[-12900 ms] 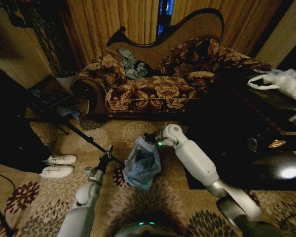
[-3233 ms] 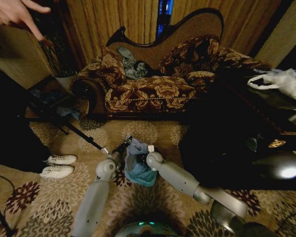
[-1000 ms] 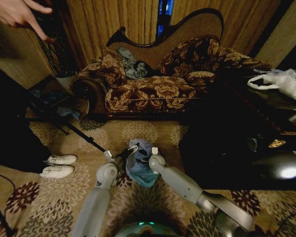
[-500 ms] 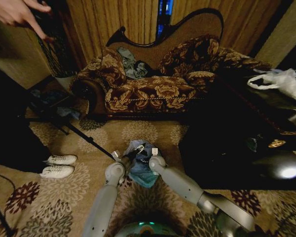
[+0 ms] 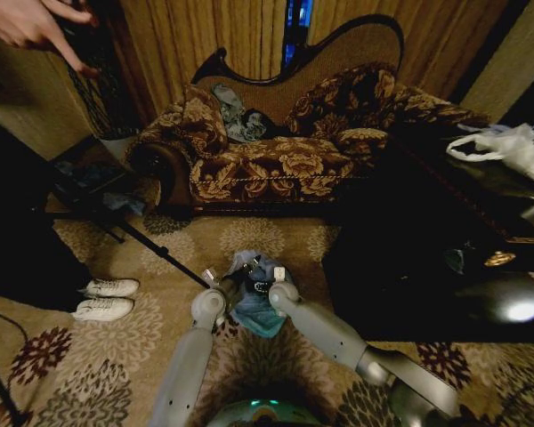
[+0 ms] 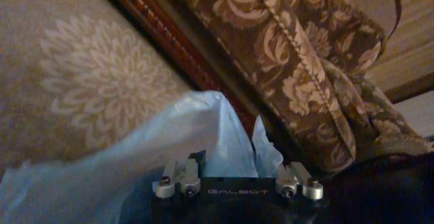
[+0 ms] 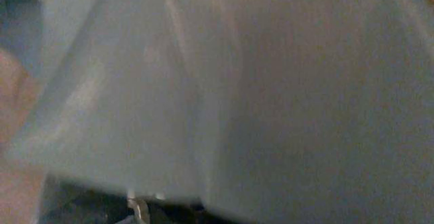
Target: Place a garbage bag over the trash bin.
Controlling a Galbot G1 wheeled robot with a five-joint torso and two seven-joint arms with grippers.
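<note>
Head view. Garbage bag (image 5: 254,298): pale blue, crumpled film, on the patterned carpet (image 5: 98,356) directly in front of the robot, between the two arms. The trash bin cannot be made out under the film. Left gripper (image 5: 242,271): at the bag's near-left upper edge, touching the film; its jaws are half open and closing. Right gripper (image 5: 265,283): at the bag's upper right, pressed into the film; its jaw state cannot be told. Surroundings: floral sofa (image 5: 276,151) beyond the bag, well apart, with a grey-blue garment (image 5: 240,116) on its seat back. Dark low table (image 5: 445,258) to the right, near the right arm, carrying a white plastic bag (image 5: 507,147) at its far end. Pair of white shoes (image 5: 107,298) on the carpet to the left. Dark tripod leg (image 5: 151,249) running diagonally across the carpet toward the bag's left side, close to the left arm. A person's hand (image 5: 31,27) at the upper left corner, touching nothing of the task.

Left wrist view. Left gripper (image 6: 237,181): fingers (image 6: 180,176) spread either side of a rising fold of blue film (image 6: 224,142); whether they pinch it is unclear. Carpet and sofa base (image 6: 285,71) lie behind.

Right wrist view. Blue film (image 7: 257,92) lies close across the lens; a metal finger tip (image 7: 139,206) shows at the edge.
</note>
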